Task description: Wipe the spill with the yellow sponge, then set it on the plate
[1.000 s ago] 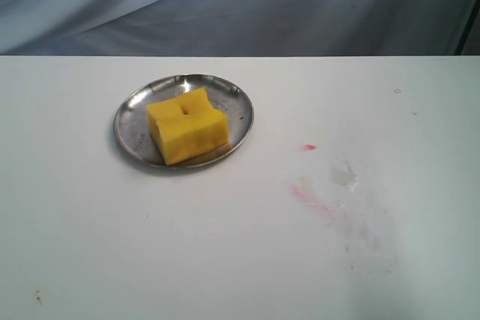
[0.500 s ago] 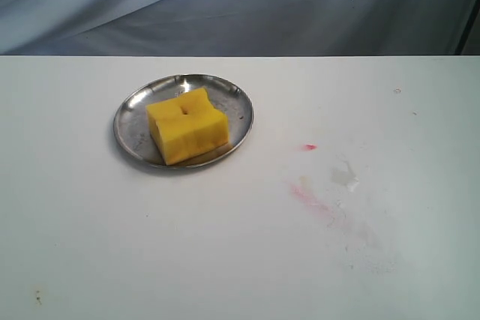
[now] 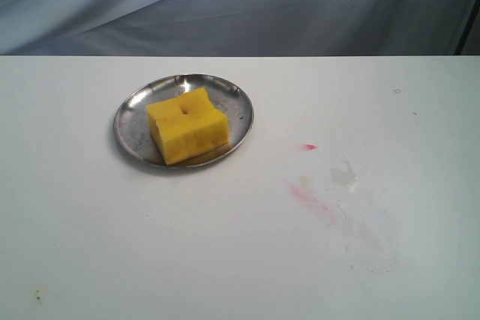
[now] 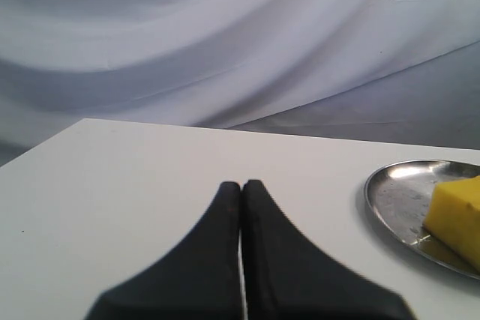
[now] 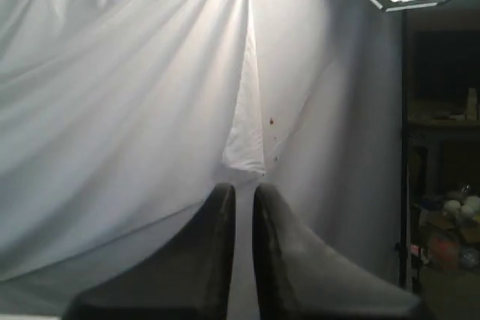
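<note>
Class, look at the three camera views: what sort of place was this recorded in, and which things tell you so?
Probably a robot test lab or studio, not a kitchen. A plain white table stands before a draped grey-white cloth backdrop, and only a staged setup sits on it: the yellow sponge on the plate. Cluttered shelves show past the curtain.

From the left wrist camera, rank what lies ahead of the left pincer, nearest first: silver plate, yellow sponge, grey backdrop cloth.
1. The round silver metal plate: its near rim lies closest to the left pincer, off to one side on the table.
2. The yellow foam sponge: sits on the plate, just past that rim.
3. The grey backdrop cloth: hangs beyond the table's far edge.
</note>
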Tool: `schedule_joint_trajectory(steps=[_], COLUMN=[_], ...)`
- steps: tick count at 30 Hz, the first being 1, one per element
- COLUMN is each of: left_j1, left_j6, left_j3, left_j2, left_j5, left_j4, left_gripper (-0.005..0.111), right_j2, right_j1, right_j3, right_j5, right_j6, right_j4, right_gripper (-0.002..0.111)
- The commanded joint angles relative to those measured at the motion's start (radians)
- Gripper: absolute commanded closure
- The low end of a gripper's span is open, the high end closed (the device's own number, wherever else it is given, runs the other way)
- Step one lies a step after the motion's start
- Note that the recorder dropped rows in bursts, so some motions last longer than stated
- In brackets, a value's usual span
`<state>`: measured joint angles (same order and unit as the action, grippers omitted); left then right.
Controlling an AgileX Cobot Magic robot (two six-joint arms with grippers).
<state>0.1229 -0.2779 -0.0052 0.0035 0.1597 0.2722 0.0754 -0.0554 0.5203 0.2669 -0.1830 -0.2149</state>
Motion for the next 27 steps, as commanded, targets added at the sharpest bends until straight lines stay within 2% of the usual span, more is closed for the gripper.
schedule_joint_trajectory(steps=[1,3,4,7,13,24,27], left_j1=[-0.005,-0.005,-0.005,-0.005,-0.005,-0.005,-0.005], left_j6=[-0.001,-0.001,-0.001,-0.003,-0.003,-0.001,-0.001], left_j3=[0.005,0.005,0.005,0.005,0.005,0.005,0.005], left_j2=[-0.004,-0.004,-0.004,-0.004,-0.004,-0.004,-0.004], left_j5=[-0.005,-0.005,-0.005,-0.005,-0.005,-0.005,-0.005], left_j4=[0.001,0.001,0.001,0.001,0.001,0.001,0.001], left_gripper=[0.107,0.107,0.107,0.107,0.107,0.107,0.107], right_j2=[-0.057,-0.067,-0.067,-0.067,-0.067,-0.067,-0.067], right_j1=[-0.091,-0.133,-0.142,-0.145,-0.145,-0.145,-0.145], right_j3=[-0.065,-0.126,-0.148,-0.217,-0.345,-0.52,-0.52], right_j5=[0.161,0.223,0.233,0.196,-0.045,-0.228,-0.201], right_j6=[0.26,0.425,0.434,0.424,0.328,0.332,0.332], right_j4=[0.092,0.163,0.183,0.215,0.215,0.215,0.192], right_gripper=[0.099,0.099,0.099,0.099,0.099,0.099,0.099])
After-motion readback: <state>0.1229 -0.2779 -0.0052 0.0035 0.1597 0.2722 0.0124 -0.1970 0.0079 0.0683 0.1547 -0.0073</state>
